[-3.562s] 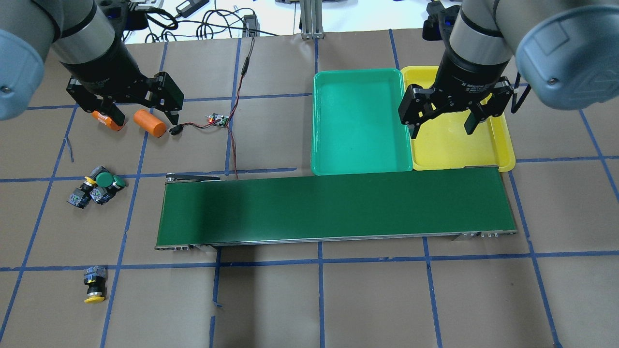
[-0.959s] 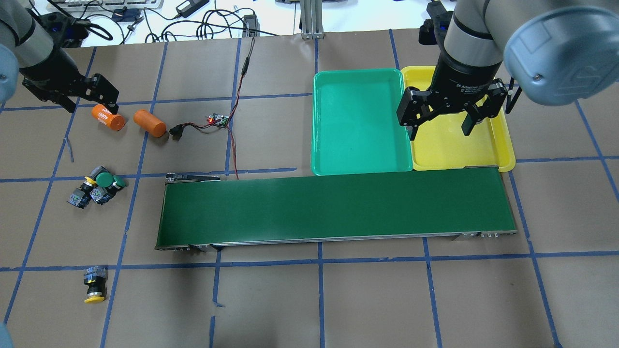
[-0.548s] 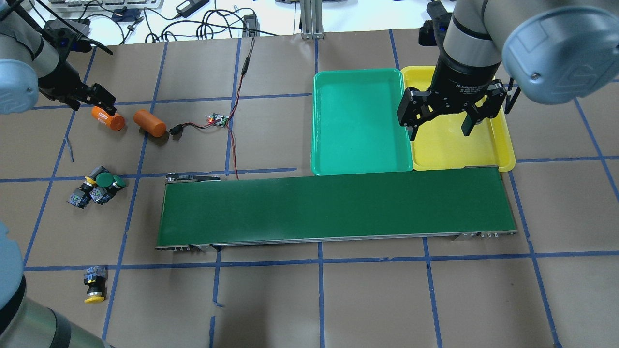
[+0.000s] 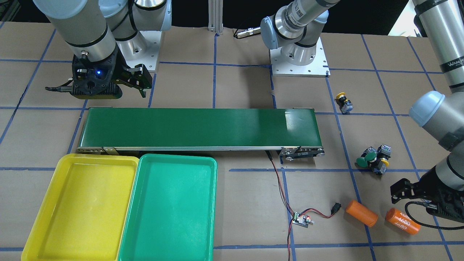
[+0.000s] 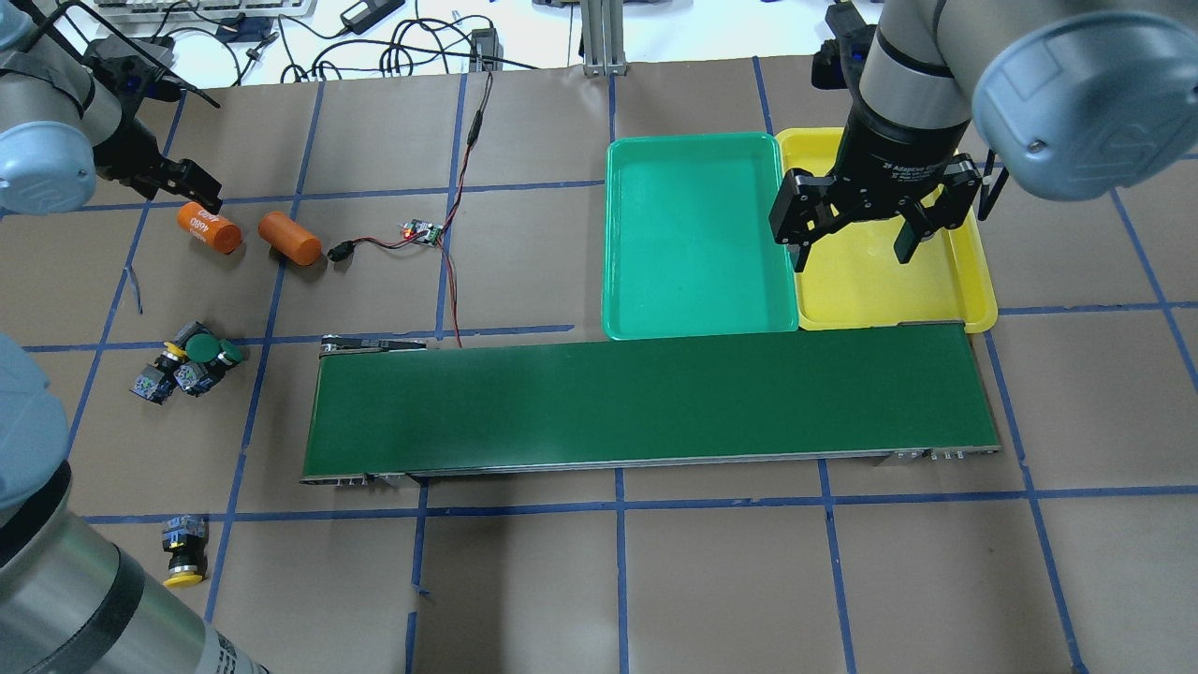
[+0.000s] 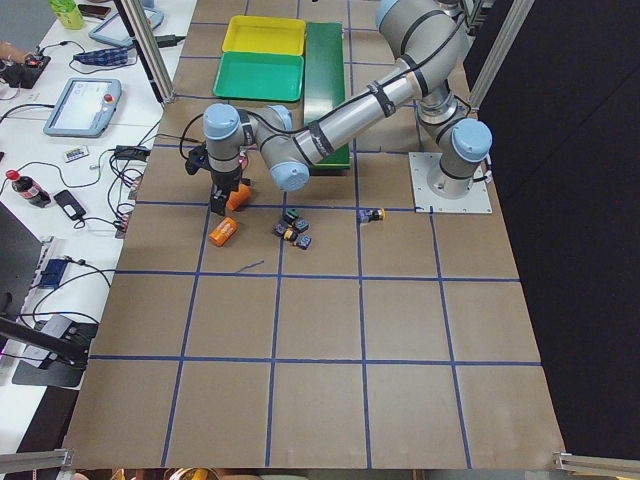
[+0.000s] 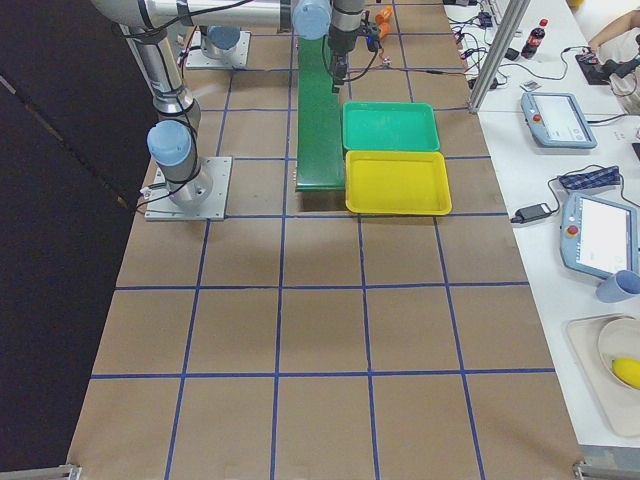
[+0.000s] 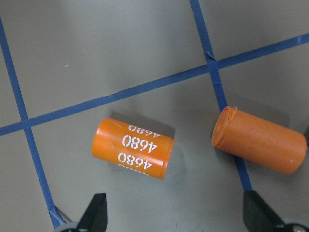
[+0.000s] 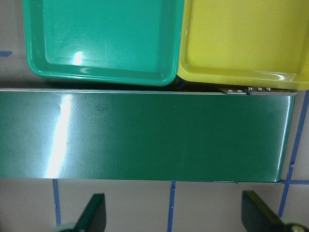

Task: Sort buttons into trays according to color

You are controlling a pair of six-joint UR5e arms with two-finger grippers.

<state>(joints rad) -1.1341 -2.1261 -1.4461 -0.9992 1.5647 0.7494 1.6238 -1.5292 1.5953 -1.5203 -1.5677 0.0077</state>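
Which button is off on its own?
The yellow-capped button, lying alone on the table nearest the robot's side. The other three buttons sit bunched together farther out.

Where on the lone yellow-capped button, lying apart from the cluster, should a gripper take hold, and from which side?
Grip the lone yellow button by its blocky dark body, coming straight down. It lies on its side, round cap toward the robot, so the body's flat sides face left and right with bare table beside both. The rounded cap would probably slip.
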